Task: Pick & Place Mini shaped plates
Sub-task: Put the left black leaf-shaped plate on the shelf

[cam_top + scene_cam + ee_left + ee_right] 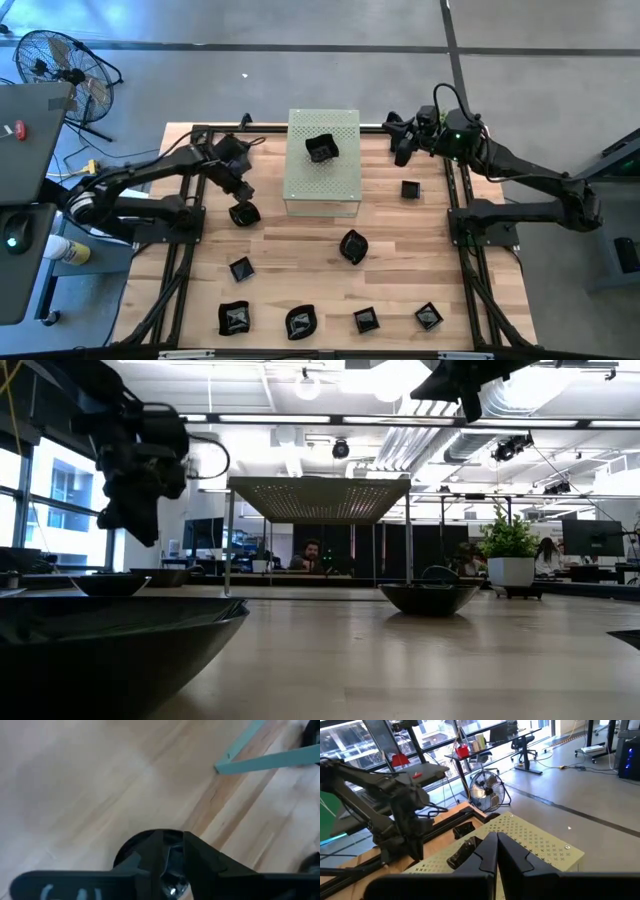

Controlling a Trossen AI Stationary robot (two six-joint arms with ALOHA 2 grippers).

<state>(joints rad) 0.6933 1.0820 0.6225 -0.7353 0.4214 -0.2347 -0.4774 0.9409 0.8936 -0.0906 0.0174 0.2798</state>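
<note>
Left of the middle in the high view, your left gripper [243, 203] hangs over a round black plate [245, 214] with its fingers close together. One more plate [321, 148] sits on the green box [322, 180] at top middle. Your right gripper [400, 138] waits at the upper right, squeezed tight on nothing.

Looking down past the left pincer [172, 865] onto a pale wooden desk [85, 785], grain running in long boards. Two dark fingers [200, 862] set close together with a narrow gap between them, hanging above a round glossy black mini plate [131, 851] lying on the desk. Bright glint on the plate's surface in the gap. Beyond, a pale green box [270, 761], only its lower edge and one corner showing, well apart from the plate. Another dark object partly visible, too cut off to identify.
</note>
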